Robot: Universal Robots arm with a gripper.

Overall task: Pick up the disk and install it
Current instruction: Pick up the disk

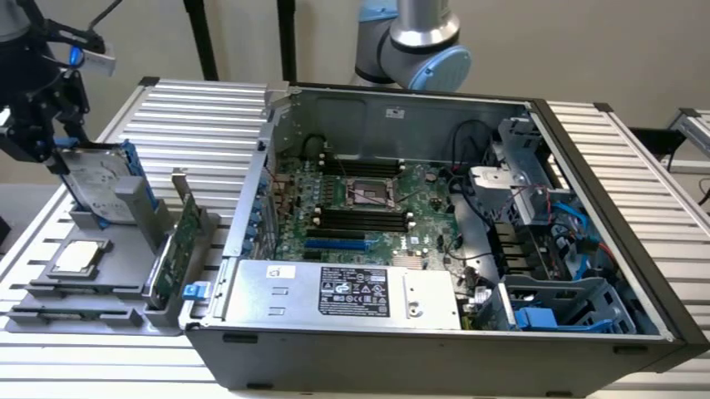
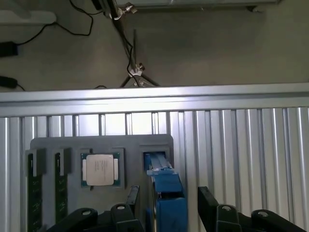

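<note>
The spread pincer [image 2: 169, 194] straddles the upright disk [image 2: 167, 181], seemingly not touching it.

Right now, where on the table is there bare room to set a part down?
The slatted table is bare beyond the grey holder, and again at the exterior view's right of the open computer case. Crowded: the holder, with the disk, chip and green card.

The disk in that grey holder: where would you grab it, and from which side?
Probably take the disk by its upper edge, pinching its two flat faces, coming straight down from above. It stands upright, its lower part slotted in the grey holder, leaving the top free.
</note>
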